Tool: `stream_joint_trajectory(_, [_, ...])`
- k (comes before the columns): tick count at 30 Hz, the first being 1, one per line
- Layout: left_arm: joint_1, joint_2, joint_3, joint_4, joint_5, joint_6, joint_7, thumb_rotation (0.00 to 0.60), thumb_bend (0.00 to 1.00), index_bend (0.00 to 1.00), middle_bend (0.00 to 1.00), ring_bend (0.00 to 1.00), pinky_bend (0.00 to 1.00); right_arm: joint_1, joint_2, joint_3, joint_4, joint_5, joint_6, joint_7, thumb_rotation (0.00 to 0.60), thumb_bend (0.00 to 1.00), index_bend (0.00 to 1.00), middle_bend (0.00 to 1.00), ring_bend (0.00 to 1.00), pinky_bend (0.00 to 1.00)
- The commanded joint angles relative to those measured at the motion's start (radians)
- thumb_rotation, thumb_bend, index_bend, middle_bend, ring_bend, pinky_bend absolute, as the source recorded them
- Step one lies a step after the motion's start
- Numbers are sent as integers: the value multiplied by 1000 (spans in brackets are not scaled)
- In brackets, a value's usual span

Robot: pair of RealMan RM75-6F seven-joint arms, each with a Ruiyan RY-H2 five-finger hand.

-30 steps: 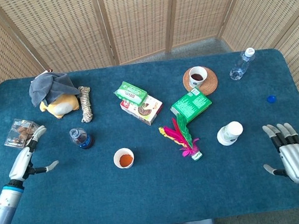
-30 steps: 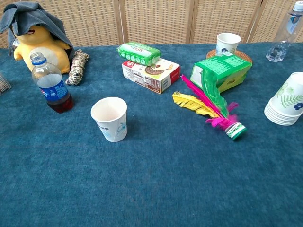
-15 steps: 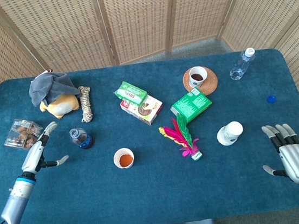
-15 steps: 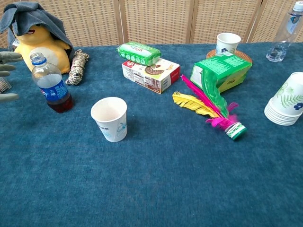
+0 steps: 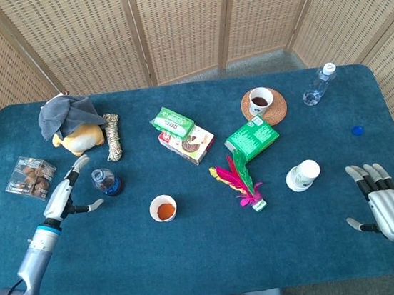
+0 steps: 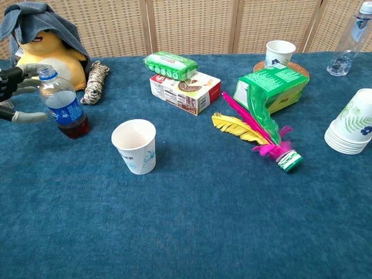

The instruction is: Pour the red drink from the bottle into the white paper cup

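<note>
A small plastic bottle (image 5: 106, 182) (image 6: 62, 103) with a blue label stands upright at the left of the blue table, uncapped, with a little red drink at its bottom. The white paper cup (image 5: 163, 208) (image 6: 135, 146) stands to its right and nearer the front edge; from above red liquid shows inside. My left hand (image 5: 70, 194) (image 6: 16, 96) is open just left of the bottle, fingers spread toward it, a small gap between them. My right hand (image 5: 383, 201) lies open, palm down, at the table's front right, far from both.
A yellow plush under a grey cloth (image 5: 72, 123), a rope coil (image 5: 113, 135) and a clear snack box (image 5: 29, 174) sit behind the left hand. Snack packs (image 5: 185, 136), a feather shuttlecock (image 5: 240, 180), a cup stack (image 5: 302, 175), a cup on a coaster (image 5: 262, 100) and a water bottle (image 5: 318, 85) lie to the right.
My left hand has moved right and forward, from beside the snack box to just left of the bottle, staying open. The right hand has hardly moved.
</note>
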Motion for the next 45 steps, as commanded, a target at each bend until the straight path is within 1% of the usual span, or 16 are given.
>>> stream_joint_trajectory(1, [-8, -8, -2, 3, -2, -6, 4, 600, 256, 0, 0, 0, 0, 1, 0, 1, 1, 2, -1, 3, 600, 0, 0, 0, 0, 0])
stream_joint_trajectory(13, [-24, -48, -1, 28, -15, -19, 4, 600, 256, 0, 0, 0, 0, 4, 2, 1, 7, 8, -12, 20, 600, 0, 0, 0, 0, 0])
stream_joint_trajectory(24, [-40, -75, -13, 49, -22, -18, -12, 600, 258, 0, 0, 0, 0, 6, 1, 0, 8, 11, -17, 22, 600, 0, 0, 0, 0, 0])
stream_joint_trajectory(37, [-57, -103, -30, 43, -50, -32, 36, 600, 277, 0, 0, 0, 2, 5, 5, 1, 10, 11, -14, 42, 600, 0, 0, 0, 0, 0])
stream_joint_trajectory(40, [-58, -110, -37, 43, -62, -36, 48, 600, 292, 14, 0, 0, 51, 5, 6, 0, 10, 12, -14, 45, 600, 0, 0, 0, 0, 0])
stream_joint_trajectory(42, [-61, -113, -38, 41, -67, -45, 51, 600, 308, 56, 4, 0, 104, 5, 6, -1, 10, 11, -16, 47, 600, 0, 0, 0, 0, 0])
stream_joint_trajectory(45, [-64, -118, -42, 42, -72, -50, 52, 600, 346, 138, 66, 0, 205, 5, 7, -1, 10, 12, -18, 49, 600, 0, 0, 0, 0, 0])
